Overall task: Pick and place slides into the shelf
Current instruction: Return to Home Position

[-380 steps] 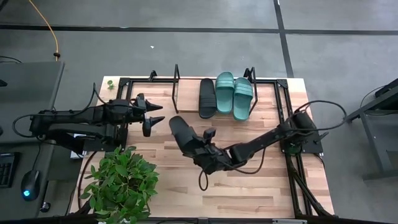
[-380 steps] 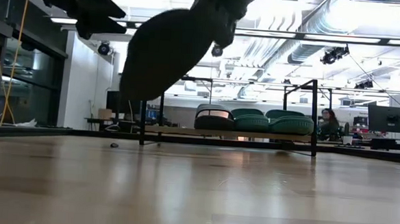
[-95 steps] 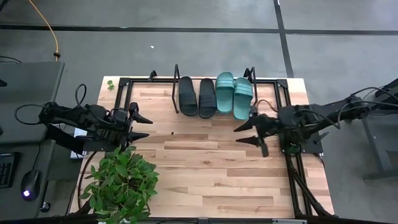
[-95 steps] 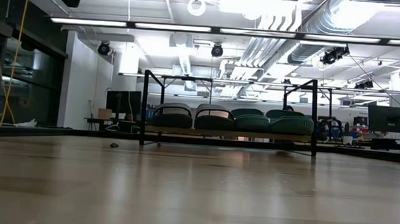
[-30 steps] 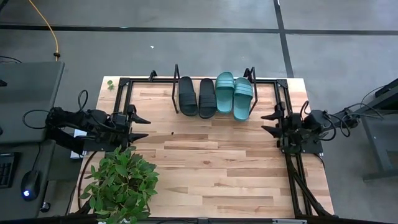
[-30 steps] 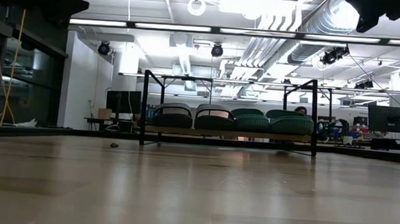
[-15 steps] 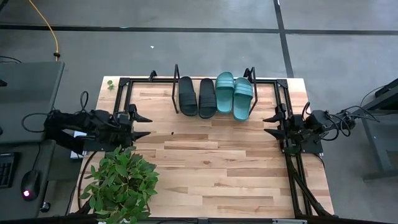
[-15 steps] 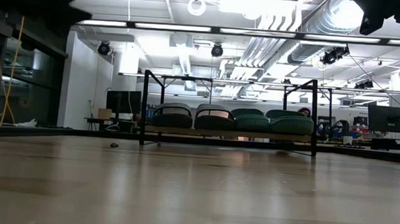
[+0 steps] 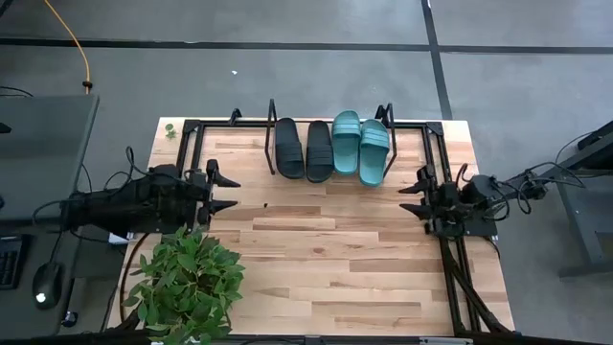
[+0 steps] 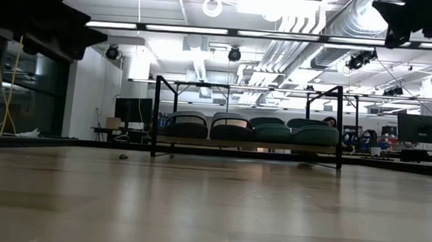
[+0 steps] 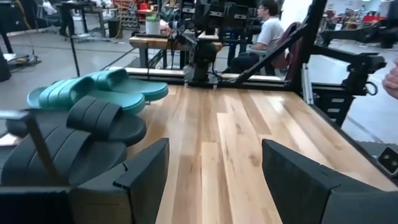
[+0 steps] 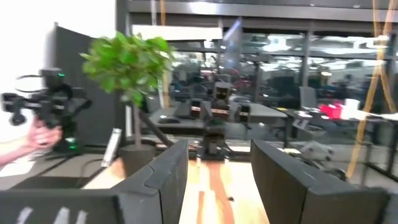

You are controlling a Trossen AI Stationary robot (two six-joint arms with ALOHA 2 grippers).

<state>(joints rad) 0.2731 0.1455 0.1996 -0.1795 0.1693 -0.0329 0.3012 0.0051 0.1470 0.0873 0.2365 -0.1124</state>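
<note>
Two black slides (image 9: 304,149) and two teal slides (image 9: 360,148) lie side by side, soles down, on the shelf (image 9: 271,125) at the table's far edge. In the low view they sit in a row on the shelf's board (image 10: 244,144) between its black end frames. My left gripper (image 9: 228,192) hovers open at the table's left edge, fingers pointing right. My right gripper (image 9: 410,198) hovers open at the right edge, pointing left. Past the left gripper's fingers (image 11: 214,180) the slides (image 11: 93,112) show off to one side. My right gripper (image 12: 219,180) has nothing between its fingers.
A potted plant (image 9: 187,283) stands at the near left corner, close to my left arm. Black frame rails (image 9: 445,259) run along the table's sides. Bare wood (image 9: 326,249) lies between the arms. A seated person (image 11: 270,15) and a hand (image 12: 43,134) show beyond the table.
My left gripper has edged toward the table's left and come down a little. My right gripper has moved far toward the table's right edge. The left has stayed open, the right has opened, and the black slide it held now lies on the shelf.
</note>
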